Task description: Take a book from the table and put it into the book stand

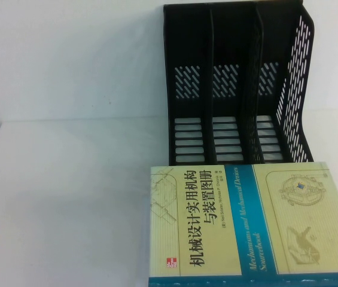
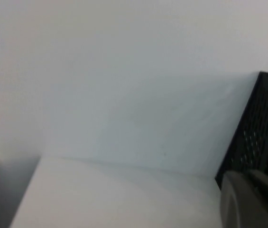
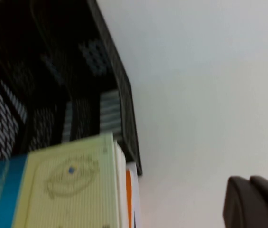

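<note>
Where the white table [image 1: 67, 197] is seen from the raised camera, the book [image 1: 252, 221] is found lying flat on it at the near edge, toward the robot's right. Its pale-yellow cover faces up, and a teal-blue band runs across the cover between the black Chinese title and the mechanism drawings. A small red logo [image 1: 171, 262] is printed at the near left corner of the cover.

The book stand [image 1: 240, 89] is positioned upright directly behind the book, with its front edge just beside the book's far edge. Three slots are formed by its dividers, and its perforated slanted side wall is seen on the right. All three slots are shown unoccupied, with the slatted base exposed.

In the right wrist view, a white and orange edge [image 3: 130, 199] is visible beneath the book, at the side nearer the stand's outer wall; what it belongs to cannot be determined.

Neither arm is shown in the high view. The left gripper [image 2: 252, 199] appears at the corner of its own wrist view as a grey blurred form near the stand's black wall, with its fingers together and nothing held. The right gripper [image 3: 257, 202] appears as a dark form above the table, beside the book; its fingers are together and nothing is held.
</note>
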`<action>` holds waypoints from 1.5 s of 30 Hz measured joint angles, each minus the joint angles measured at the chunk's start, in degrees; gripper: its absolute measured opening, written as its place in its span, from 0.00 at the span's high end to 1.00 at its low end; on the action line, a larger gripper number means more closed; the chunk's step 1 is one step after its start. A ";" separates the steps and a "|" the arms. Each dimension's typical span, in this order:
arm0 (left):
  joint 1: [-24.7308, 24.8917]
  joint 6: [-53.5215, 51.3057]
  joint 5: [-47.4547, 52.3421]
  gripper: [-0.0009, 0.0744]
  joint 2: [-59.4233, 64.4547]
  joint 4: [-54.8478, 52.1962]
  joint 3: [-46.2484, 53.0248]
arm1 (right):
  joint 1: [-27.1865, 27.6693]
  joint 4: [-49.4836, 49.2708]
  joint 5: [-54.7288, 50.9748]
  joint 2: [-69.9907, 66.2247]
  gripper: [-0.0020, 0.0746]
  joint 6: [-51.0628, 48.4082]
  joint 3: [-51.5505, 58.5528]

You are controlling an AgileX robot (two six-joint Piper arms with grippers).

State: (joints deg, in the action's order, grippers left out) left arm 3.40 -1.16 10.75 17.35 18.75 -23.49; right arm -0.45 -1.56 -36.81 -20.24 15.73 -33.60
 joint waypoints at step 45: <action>0.09 -40.86 30.10 0.49 47.43 66.14 -6.18 | 0.00 -47.48 -6.58 -49.09 0.98 -53.39 -4.28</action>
State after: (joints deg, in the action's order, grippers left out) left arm 3.49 -42.02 40.85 64.78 84.89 -29.67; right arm -0.45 -49.04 -43.39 -69.33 -37.66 -37.87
